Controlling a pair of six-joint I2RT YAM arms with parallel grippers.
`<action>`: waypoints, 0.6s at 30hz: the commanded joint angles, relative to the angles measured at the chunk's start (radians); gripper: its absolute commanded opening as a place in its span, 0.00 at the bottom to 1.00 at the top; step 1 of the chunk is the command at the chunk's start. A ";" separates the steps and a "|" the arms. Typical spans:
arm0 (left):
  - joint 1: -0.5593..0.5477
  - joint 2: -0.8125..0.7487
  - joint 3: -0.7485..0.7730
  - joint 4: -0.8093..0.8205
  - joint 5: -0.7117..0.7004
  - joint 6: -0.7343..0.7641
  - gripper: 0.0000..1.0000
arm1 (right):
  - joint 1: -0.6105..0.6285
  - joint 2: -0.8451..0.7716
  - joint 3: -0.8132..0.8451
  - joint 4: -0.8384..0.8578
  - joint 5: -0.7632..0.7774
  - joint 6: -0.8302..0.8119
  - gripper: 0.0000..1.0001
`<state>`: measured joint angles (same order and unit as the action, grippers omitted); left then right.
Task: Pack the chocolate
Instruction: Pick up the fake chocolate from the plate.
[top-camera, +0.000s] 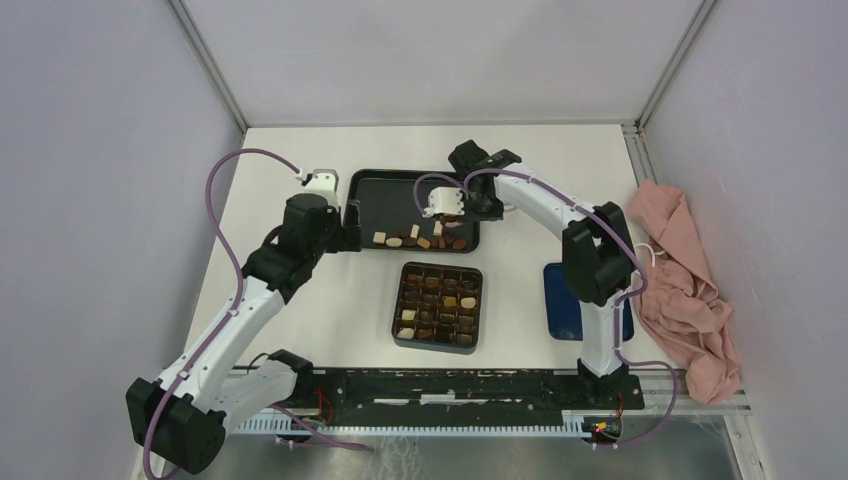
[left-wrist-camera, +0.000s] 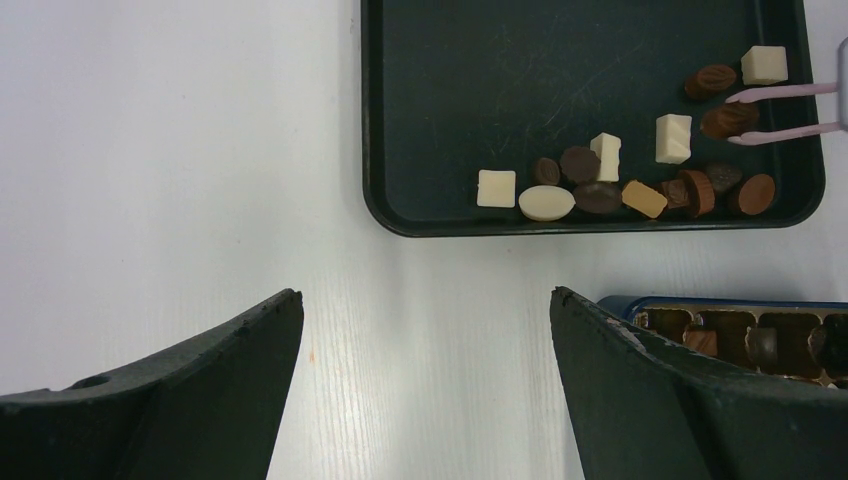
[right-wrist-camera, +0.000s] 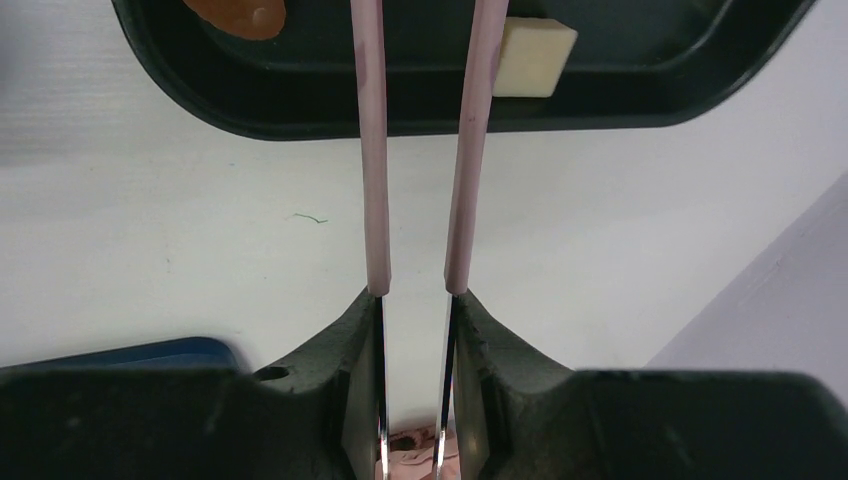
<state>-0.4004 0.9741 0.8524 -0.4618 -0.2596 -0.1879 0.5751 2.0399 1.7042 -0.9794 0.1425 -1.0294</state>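
Several chocolate pieces (top-camera: 420, 240), dark brown, mid brown and cream-white, lie along the near edge of a black tray (top-camera: 380, 195). They also show in the left wrist view (left-wrist-camera: 600, 190). My right gripper (top-camera: 462, 212) (right-wrist-camera: 415, 295) is shut on the pink tweezers (right-wrist-camera: 372, 150). The tweezers' tips (left-wrist-camera: 790, 92) stand either side of a dark brown piece (left-wrist-camera: 728, 118) near the tray's right end. My left gripper (top-camera: 350, 238) (left-wrist-camera: 425, 300) is open and empty over bare table, just off the tray's near left corner.
A dark box with square compartments (top-camera: 438, 305), part filled, sits in front of the tray; its edge shows in the left wrist view (left-wrist-camera: 740, 305). A blue lid (top-camera: 560, 300) lies to its right. A pink cloth (top-camera: 690, 290) is bunched at the right wall.
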 joint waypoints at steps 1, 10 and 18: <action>0.005 -0.018 0.005 0.028 0.008 0.048 0.97 | -0.006 -0.117 0.003 0.029 -0.050 0.029 0.05; 0.007 -0.015 0.005 0.028 -0.004 0.049 0.98 | 0.008 -0.335 -0.090 -0.034 -0.296 0.060 0.05; 0.009 0.003 0.004 0.027 -0.014 0.049 0.98 | 0.123 -0.663 -0.425 -0.038 -0.449 0.030 0.05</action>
<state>-0.3985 0.9745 0.8524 -0.4618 -0.2607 -0.1879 0.6403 1.5078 1.4105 -0.9962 -0.1947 -0.9897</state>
